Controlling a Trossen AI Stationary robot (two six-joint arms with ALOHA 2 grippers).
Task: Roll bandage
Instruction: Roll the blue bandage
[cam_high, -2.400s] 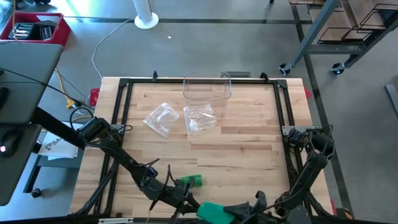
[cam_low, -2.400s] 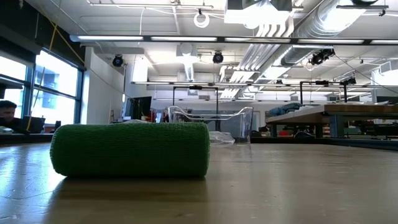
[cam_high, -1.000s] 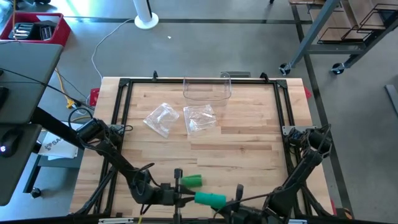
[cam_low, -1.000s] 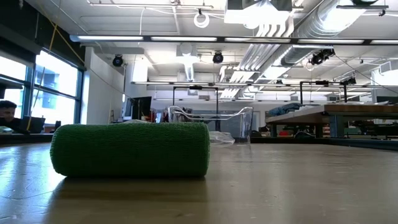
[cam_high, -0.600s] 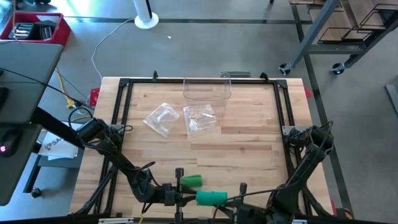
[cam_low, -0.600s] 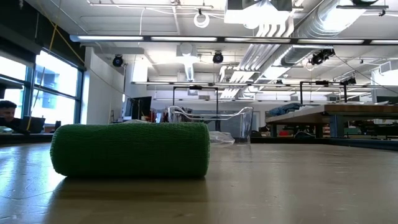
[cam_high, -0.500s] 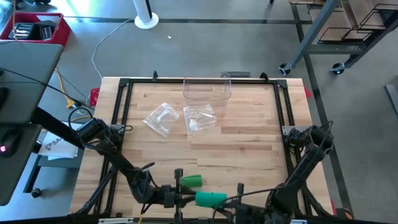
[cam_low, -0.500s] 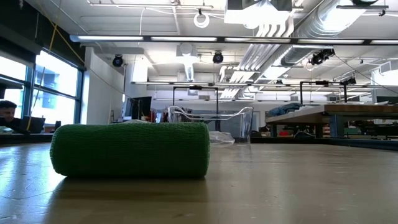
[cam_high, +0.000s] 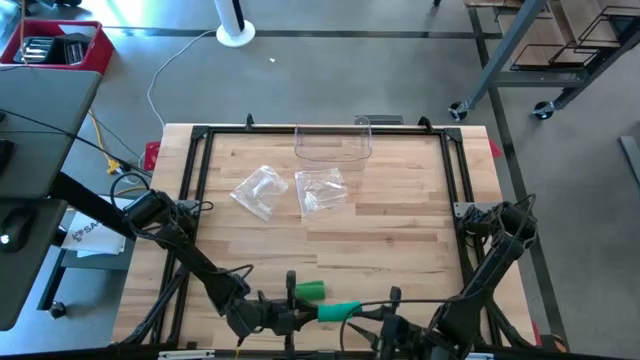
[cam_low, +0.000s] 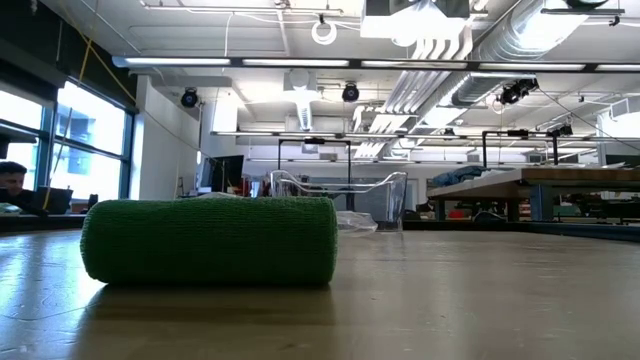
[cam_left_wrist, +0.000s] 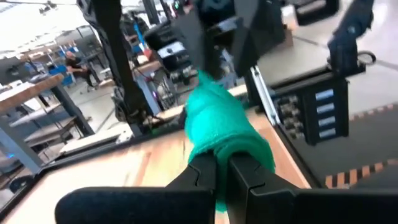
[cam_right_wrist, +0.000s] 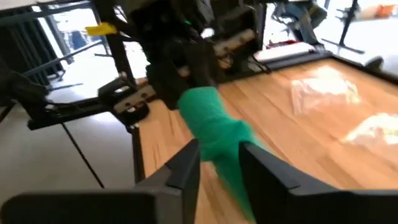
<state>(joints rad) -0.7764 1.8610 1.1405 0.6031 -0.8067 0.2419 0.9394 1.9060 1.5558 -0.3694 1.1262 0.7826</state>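
Note:
A green bandage (cam_high: 340, 310) hangs stretched between my two grippers, above the table's near edge. My left gripper (cam_high: 297, 310) is shut on the bandage's left end. My right gripper (cam_high: 378, 312) stands at the right end with its fingers apart and the bandage (cam_right_wrist: 214, 134) running between them. A second green roll (cam_high: 311, 290) lies on its side on the wood just beyond them, and fills the low view (cam_low: 210, 240). My left gripper pinches the bandage's near end (cam_left_wrist: 231, 148) between its two fingers, which come about level from the table's left and lie along the strip. The bandage is clear of the table and runs away toward my right gripper. My right gripper has the bandage's other end (cam_right_wrist: 219, 155) in the gap between its fingers; whether they touch it I cannot tell.
A clear plastic bin (cam_high: 333, 145) stands at the far edge. Two clear plastic bags (cam_high: 258, 190) (cam_high: 322, 190) lie on the wood in front of it. A black metal frame (cam_high: 200, 180) runs around the tabletop. Bare wood lies to the right.
The held bandage has shifted a little toward the table's far edge, closer to the loose roll, and now shows narrower from above. Both grippers have gone that way with it, and their wrists have turned.

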